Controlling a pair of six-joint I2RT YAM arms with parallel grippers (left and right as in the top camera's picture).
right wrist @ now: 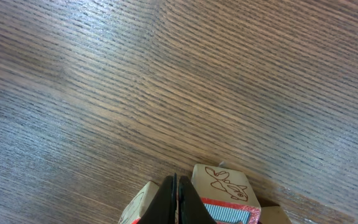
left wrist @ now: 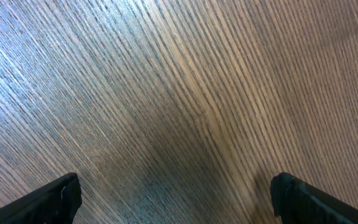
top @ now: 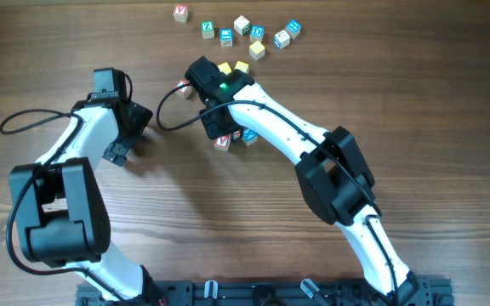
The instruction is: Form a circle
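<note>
The right tool (right wrist: 174,199) is shut, its two dark fingers pressed flat together with nothing between them, tips down close to the table (right wrist: 166,74). In its wrist view a wooden cube with a drawn fish (right wrist: 219,182) sits just beside the fingers on one side, with a red-bordered face below the drawing. The corner of a second cube (right wrist: 137,202) shows just beside them on the other side.

From overhead this tool is hidden under its own wrist, which hangs over the circle (top: 222,142). The ring lies around the middle of the table, toward the far side. Only its outer cubes show around the arm: two yellow-topped cubes (top: 242,66) at the far edge, and a red-lettered one and a blue-lettered cube (top: 249,136) at the near edge.

The left tool (left wrist: 176,202) stands wide open and empty over bare wood, well apart from the circle on the left side. A loose scatter of lettered cubes (top: 257,32) lies beyond the circle, near the table's far edge.
</note>
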